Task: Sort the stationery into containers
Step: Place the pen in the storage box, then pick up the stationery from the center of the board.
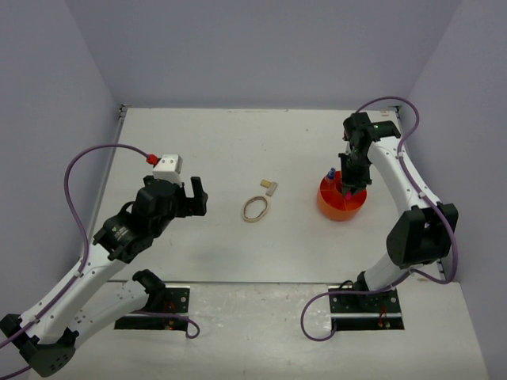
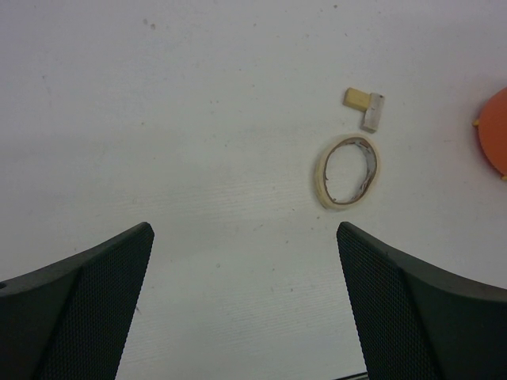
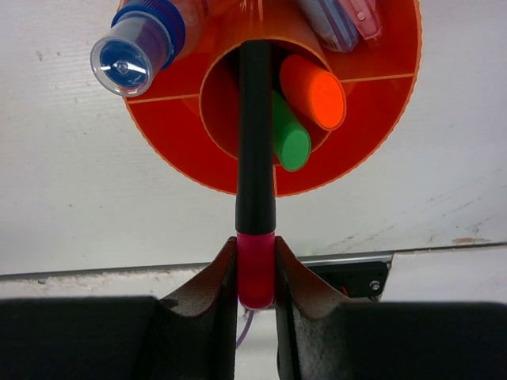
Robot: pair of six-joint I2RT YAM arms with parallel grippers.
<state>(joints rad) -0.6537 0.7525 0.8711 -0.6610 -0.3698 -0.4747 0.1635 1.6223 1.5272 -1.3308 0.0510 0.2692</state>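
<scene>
My right gripper [image 3: 256, 252] is shut on the pink end of a black highlighter [image 3: 255, 142], which points down into the middle cell of the orange pot [image 3: 166, 134]. That cell also holds an orange-ended highlighter [image 3: 313, 91] and a green-ended highlighter [image 3: 289, 142]. A small blue-collared bottle [image 3: 135, 51] and pastel highlighters [image 3: 341, 20] stand in outer cells. From above, the right gripper [image 1: 348, 184] hangs over the pot [image 1: 341, 204]. The tan roll of tape [image 2: 347, 172] and tiny tan block [image 2: 357, 98] lie on the table ahead and to the right of my open left gripper [image 2: 244, 237].
A small grey piece [image 2: 373, 112] touches the tan block. The pot's edge [image 2: 495, 131] shows at the far right of the left wrist view. The left gripper [image 1: 194, 198] hovers left of the tape [image 1: 257, 209]. Walls close the table on three sides.
</scene>
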